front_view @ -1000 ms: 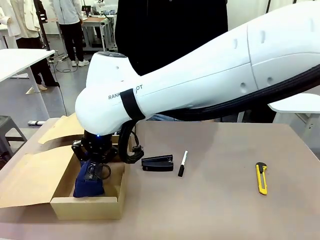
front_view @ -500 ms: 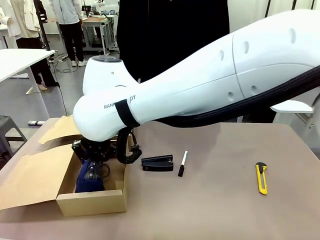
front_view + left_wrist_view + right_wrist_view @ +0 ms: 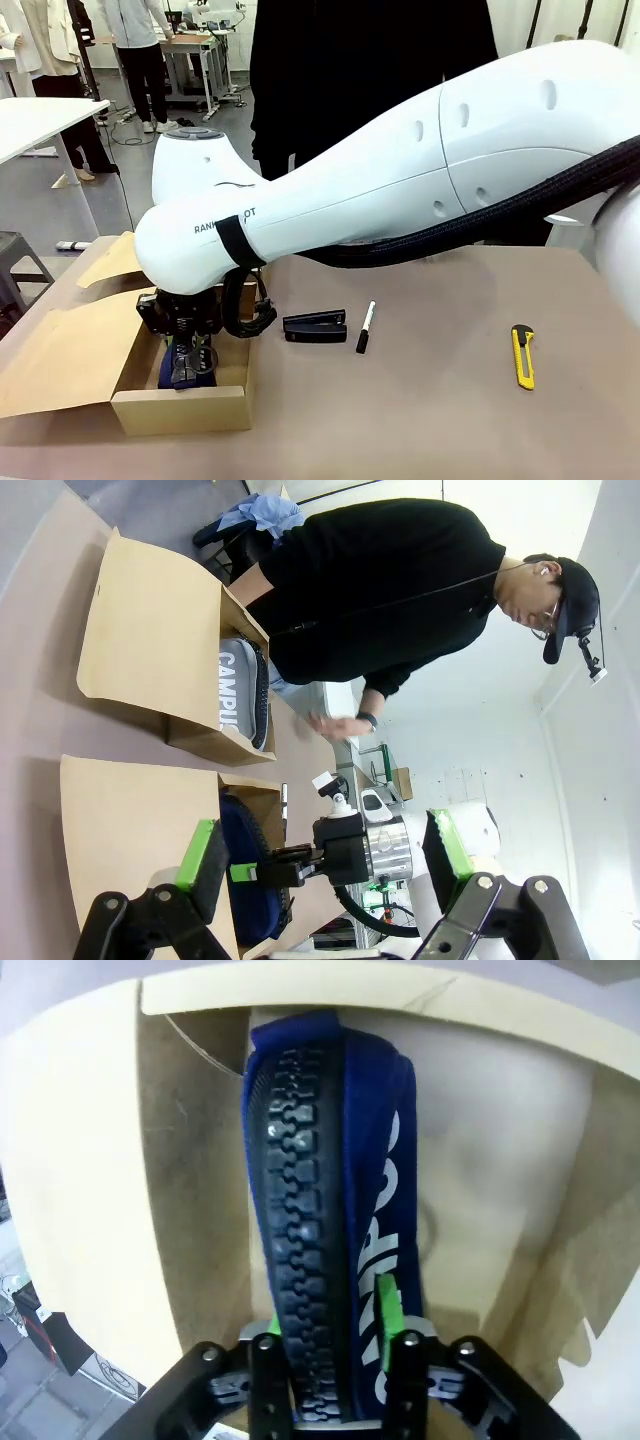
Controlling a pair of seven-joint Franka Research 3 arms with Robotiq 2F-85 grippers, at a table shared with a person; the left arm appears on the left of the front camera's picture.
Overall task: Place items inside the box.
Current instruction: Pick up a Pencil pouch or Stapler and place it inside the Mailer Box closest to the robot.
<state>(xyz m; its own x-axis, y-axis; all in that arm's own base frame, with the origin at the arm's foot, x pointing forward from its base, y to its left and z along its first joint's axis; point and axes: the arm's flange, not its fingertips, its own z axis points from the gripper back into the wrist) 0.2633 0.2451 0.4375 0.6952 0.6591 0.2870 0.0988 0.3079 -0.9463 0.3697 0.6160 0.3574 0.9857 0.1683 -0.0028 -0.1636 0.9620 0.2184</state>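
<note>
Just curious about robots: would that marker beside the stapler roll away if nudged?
Probably: the marker looks slim and round, lying flat on the smooth table, so a sideways nudge may roll it. It also looks stiff and light, easy to pinch.

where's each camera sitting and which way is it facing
Front: between the arms, facing the person across the table; right arm reaches into the cardboard box.
Left wrist: beside the box, facing the person; open left end effector below.
Right wrist: looks down into the box; right end effector straddles navy zip pouch.
All share the pouch.
</note>
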